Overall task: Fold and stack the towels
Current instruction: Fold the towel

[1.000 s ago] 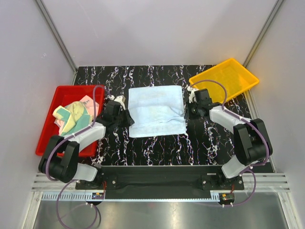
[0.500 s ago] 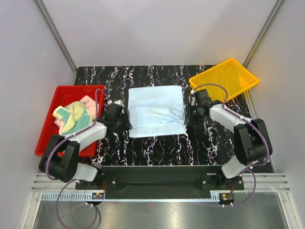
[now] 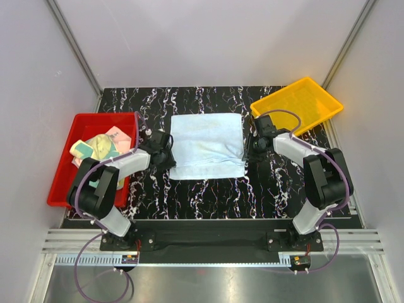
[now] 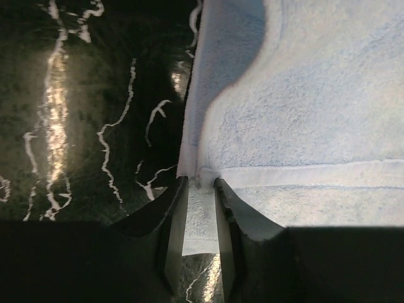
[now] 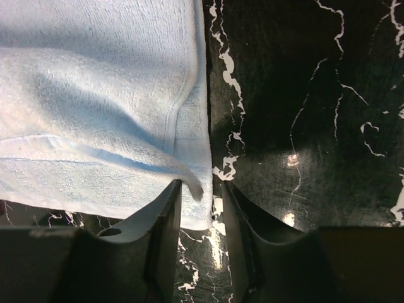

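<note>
Straddling the left hem of the light blue towel (image 3: 207, 136) with the left gripper (image 4: 200, 186), holding its jaws narrowly apart, with a strip of cloth lying loose in the gap rather than being pinched. Doing the same on the other side with the right gripper (image 5: 201, 186): keeping the jaws parted around the towel's right edge, a curled lip of the upper layer poking in between without being clamped.

Differing from a second ago mainly in the arms: having lowered both grippers a little and turned them, keeping them at the towel's sides. Leaving the cloth itself lying where it was, flat on the black marbled table (image 3: 208, 199) between the two trays, a doubled band running along its near side.

Probably resetting for a fresh pinch on both side edges, so heading into the next fold rather than finishing one.

Still waiting farther left: crumpled yellow-green, peach and grey-green towels (image 3: 98, 151), heaped in the red tray. Standing at the far right: the yellow tray (image 3: 297, 104), with no stack begun anywhere in view.
</note>
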